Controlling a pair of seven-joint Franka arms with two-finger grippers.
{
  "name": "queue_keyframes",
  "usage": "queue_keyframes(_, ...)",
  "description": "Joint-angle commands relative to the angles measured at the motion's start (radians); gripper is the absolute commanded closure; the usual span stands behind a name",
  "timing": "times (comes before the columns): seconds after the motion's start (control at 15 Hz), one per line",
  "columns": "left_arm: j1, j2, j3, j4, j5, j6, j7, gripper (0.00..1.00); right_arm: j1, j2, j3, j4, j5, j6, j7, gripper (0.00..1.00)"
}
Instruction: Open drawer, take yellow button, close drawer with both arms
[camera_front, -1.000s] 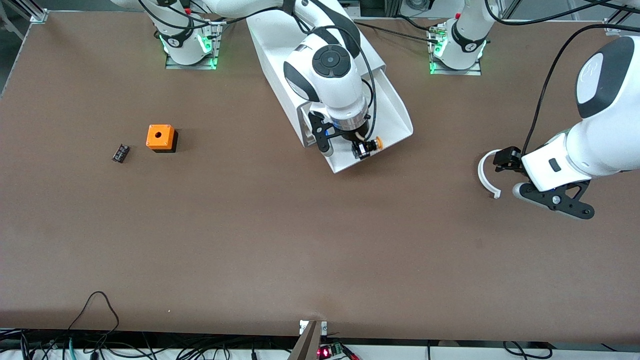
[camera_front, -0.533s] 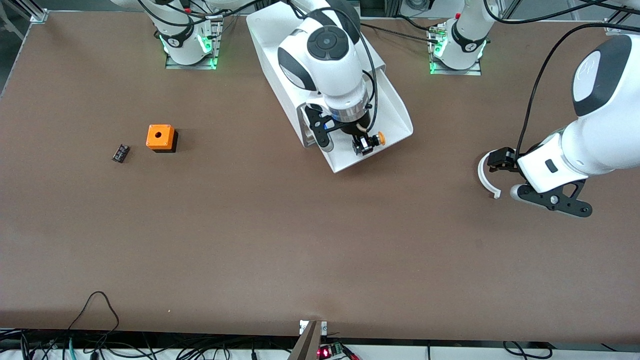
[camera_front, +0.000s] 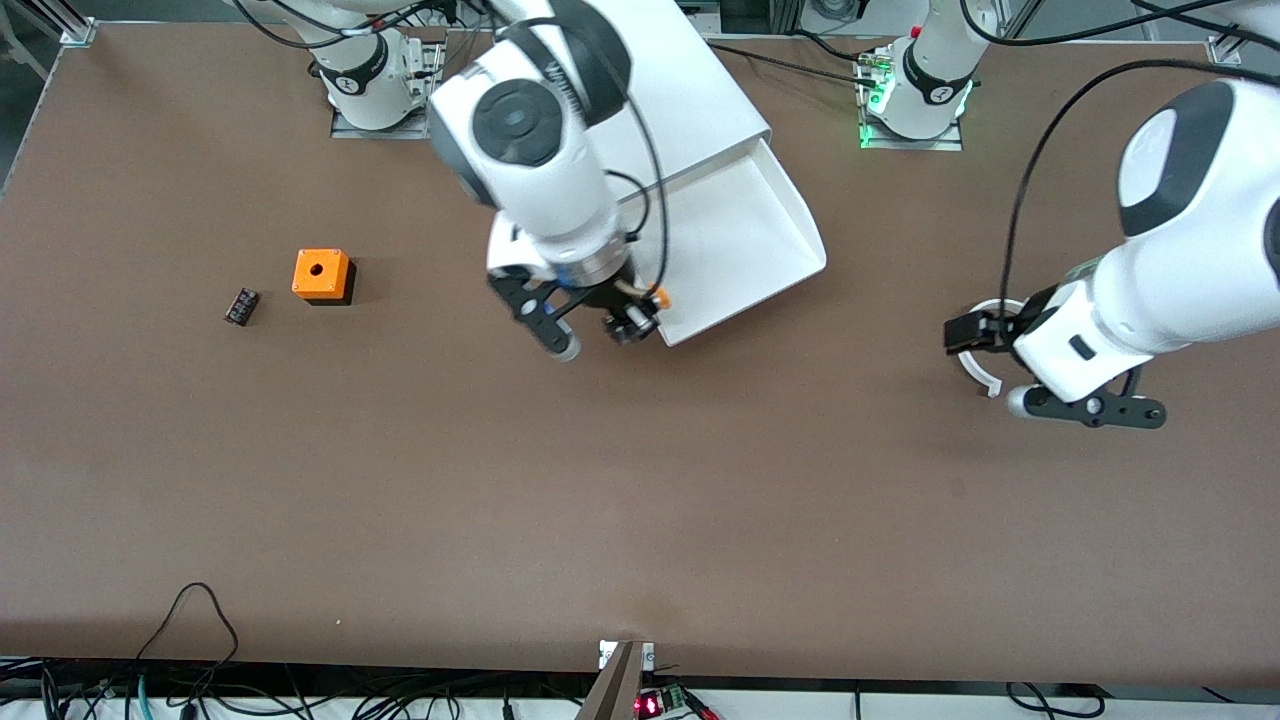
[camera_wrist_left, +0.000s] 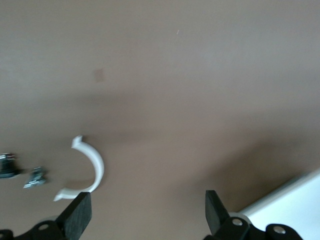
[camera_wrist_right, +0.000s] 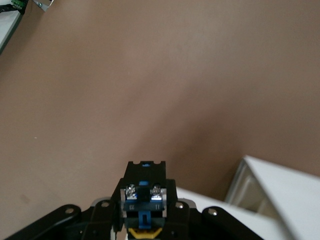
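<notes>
Orange button half-hidden in right gripper

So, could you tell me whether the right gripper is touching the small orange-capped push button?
Touching: the right wrist view shows the right gripper clamped on the button, blue base outward; in the front view it hangs there, lifted.

Brown table carries cabinet, orange cube, black block, white ring.

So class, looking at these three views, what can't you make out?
- Two lower drawers: front view, hidden under the open drawer and cabinet top.
- Button: right wrist view, orange cap cut off by the bottom edge, between the right gripper fingers.
- Left gripper: left wrist view, fingers cut off by the bottom edge.
- Black ribbed block: front view, too small.
</notes>
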Motion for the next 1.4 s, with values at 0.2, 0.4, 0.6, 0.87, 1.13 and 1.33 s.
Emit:
queue_keyframes(0.2, -0.082, -0.011, -0.047, -0.209, -0.002, 0.273, -0.342, 0.00, -0.180, -0.065, 0.004, -0.039, 0.053, -0.149, -0.426, 1.00)
queue_keyframes(0.4, -0.151, 0.014, -0.047, -0.273, 0.046, 0.389, -0.483, 0.00, -0.272, -0.114, 0.001, -0.149, 0.051, -0.141, -0.654, 1.00)
queue_keyframes(0.6, -0.200, 0.016, -0.047, -0.357, 0.083, 0.489, -0.626, 0.00, -0.336, -0.151, -0.033, -0.255, 0.050, -0.124, -0.894, 1.00)
queue_keyframes(0.87, -0.258, 0.002, -0.048, -0.423, 0.087, 0.515, -0.738, 0.00, -0.338, -0.158, -0.145, -0.365, 0.047, -0.048, -1.138, 1.00)
queue_keyframes(1.13, -0.282, -0.020, -0.068, -0.471, 0.086, 0.512, -0.792, 0.00, -0.339, -0.165, -0.214, -0.516, 0.036, 0.102, -1.323, 1.00)
queue_keyframes(1.33, -0.272, -0.053, -0.125, -0.517, 0.083, 0.503, -0.812, 0.00, -0.341, -0.162, -0.251, -0.654, 0.039, 0.279, -1.448, 1.00)
